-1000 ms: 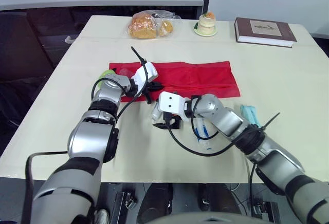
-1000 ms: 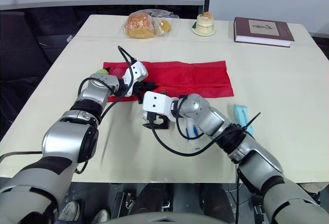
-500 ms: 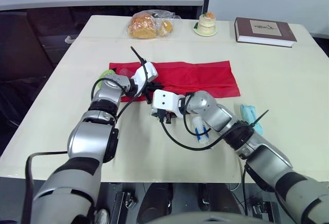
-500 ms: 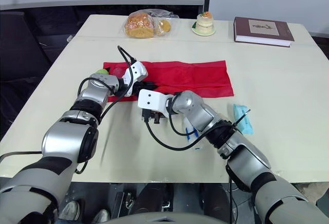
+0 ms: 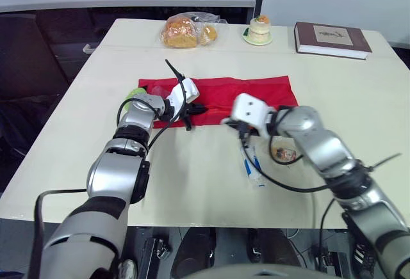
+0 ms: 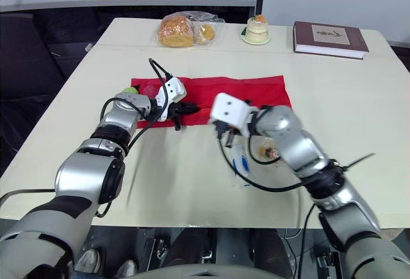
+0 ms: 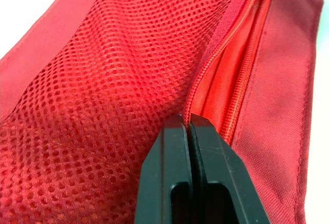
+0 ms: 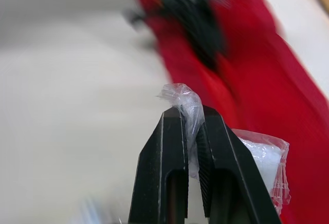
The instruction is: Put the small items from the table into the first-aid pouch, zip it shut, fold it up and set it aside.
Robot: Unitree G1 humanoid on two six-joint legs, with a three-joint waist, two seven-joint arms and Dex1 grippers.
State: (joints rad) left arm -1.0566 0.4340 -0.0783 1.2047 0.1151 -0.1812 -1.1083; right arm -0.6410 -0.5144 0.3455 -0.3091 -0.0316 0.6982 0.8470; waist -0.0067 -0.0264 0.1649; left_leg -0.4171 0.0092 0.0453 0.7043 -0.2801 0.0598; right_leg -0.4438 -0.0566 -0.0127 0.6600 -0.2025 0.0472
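Pouch [image 5: 256, 93], red and flat, lies in the middle of the table [image 5: 96, 151], where the left gripper [image 7: 186, 124] is pinched tight on its edge by the zip [image 7: 234, 70], and just in front of it the right gripper [image 8: 187, 112] squeezes a small see-through packet [image 8: 259, 157] with something white inside.

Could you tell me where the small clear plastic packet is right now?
Right wrist view: the small clear plastic packet is pinched in the right gripper, at the near edge of the red fabric pouch.
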